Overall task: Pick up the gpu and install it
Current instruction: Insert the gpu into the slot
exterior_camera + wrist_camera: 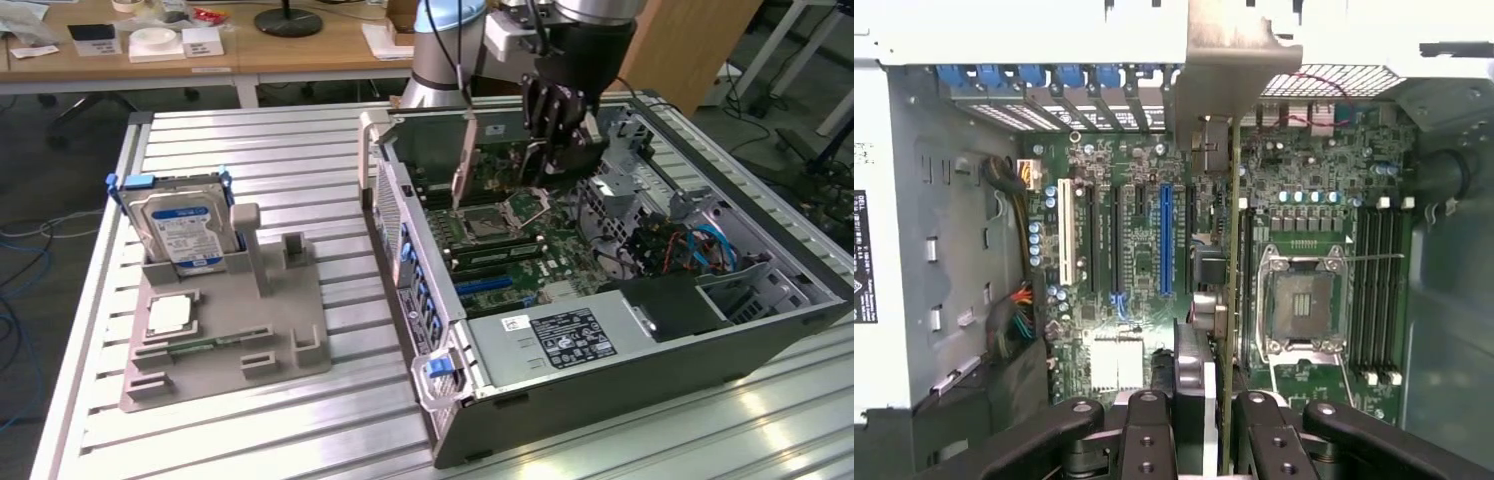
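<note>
The gpu (1233, 250) hangs edge-on over the motherboard (1134, 300) inside the open computer case (601, 400). It is a thin card with a greenish board edge and a silvery metal end bracket (1226, 60). My gripper (1204, 440) is shut on the card, with black fingers (1146, 440) on either side of it. In the exterior view the gripper (558, 160) is down inside the case at its far end. The gpu (466, 160) is upright there, bracket toward the exterior view's left. The card sits above the board between the blue slot (1165, 240) and the processor socket (1304, 305).
A white slot (1065, 235) and memory slots (1379, 290) flank the board. The power supply (561, 340) fills the case's near end. On the table at the exterior view's left, a grey fixture (227, 330) holds a blue-labelled hard drive (187, 230) and a small chip (170, 315).
</note>
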Controlling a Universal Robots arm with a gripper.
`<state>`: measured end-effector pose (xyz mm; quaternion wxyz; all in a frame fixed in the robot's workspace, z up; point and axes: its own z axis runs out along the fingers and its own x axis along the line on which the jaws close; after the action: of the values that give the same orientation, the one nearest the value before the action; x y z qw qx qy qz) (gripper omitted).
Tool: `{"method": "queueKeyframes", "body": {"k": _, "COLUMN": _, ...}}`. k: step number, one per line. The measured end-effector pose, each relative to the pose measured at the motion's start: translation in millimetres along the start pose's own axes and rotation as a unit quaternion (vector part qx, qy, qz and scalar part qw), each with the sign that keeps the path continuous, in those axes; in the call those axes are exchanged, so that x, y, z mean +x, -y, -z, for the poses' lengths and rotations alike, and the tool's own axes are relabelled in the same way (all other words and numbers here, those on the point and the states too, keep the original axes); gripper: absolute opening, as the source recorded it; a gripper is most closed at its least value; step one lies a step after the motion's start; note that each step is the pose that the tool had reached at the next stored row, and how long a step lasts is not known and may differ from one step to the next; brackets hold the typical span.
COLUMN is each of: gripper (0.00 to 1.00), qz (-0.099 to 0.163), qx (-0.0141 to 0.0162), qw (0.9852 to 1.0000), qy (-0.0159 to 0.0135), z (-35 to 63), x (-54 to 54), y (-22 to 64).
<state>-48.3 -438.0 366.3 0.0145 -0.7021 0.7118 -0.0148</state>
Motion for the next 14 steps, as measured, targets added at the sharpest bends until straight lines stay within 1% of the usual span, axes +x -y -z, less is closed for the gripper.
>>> {"method": "queueKeyframes", "body": {"k": 4, "gripper": 0.28, "qz": 0.000, "qx": 0.0000, "qw": 1.0000, "qy": 0.0000, "z": -7.1, "x": 0.4, "y": -0.7}}
{"method": "queueKeyframes", "body": {"k": 7, "gripper": 0.28, "qz": 0.000, "qx": 0.0000, "qw": 1.0000, "qy": 0.0000, "z": -10.7, "x": 0.4, "y": -4.0}}
{"method": "queueKeyframes", "body": {"k": 11, "gripper": 0.28, "qz": 0.000, "qx": 0.0000, "qw": 1.0000, "qy": 0.0000, "z": -15.5, "x": 2.2, "y": -4.4}}
{"method": "queueKeyframes", "body": {"k": 14, "gripper": 0.28, "qz": 0.001, "qx": -0.0007, "qw": 1.0000, "qy": 0.0000, "z": -20.9, "x": 2.8, "y": -4.7}}
